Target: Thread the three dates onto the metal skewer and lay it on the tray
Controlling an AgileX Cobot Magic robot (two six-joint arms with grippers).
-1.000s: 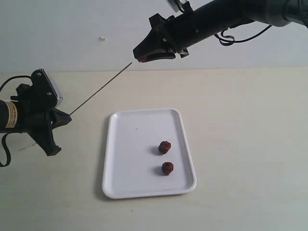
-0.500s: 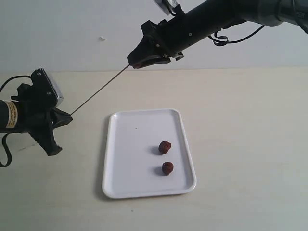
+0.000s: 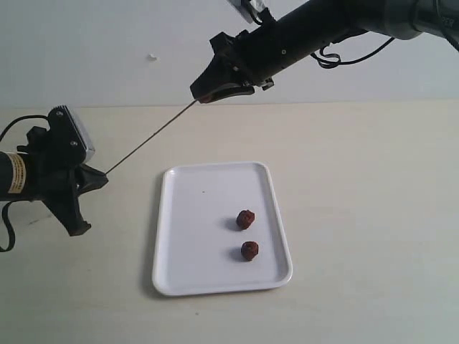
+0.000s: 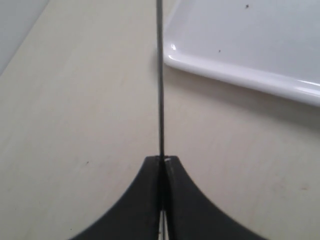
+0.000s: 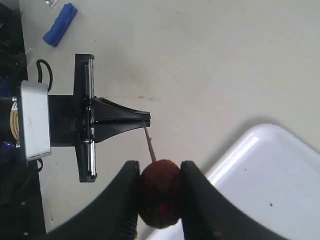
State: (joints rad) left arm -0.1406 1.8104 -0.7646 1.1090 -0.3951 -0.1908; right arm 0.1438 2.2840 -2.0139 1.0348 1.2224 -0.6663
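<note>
The white tray [image 3: 186,272] lies flat on the table [image 3: 358,215], below both pairs of fingers and nearer the left ones. Two dates [image 3: 245,219] sit loose on it, close together and well apart from either pair of fingers. The left gripper [image 3: 100,178] has its fingers [image 4: 145,200] pressed together on one end of the skewer [image 3: 147,140]. The skewer runs straight out from their tips, slanting up to the right gripper [image 3: 206,94]. There the fingers [image 5: 125,200] are clamped on the third date [image 5: 159,192], one on each side, in the air. The skewer's tip meets this date between them; how deep it goes cannot be told.
</note>
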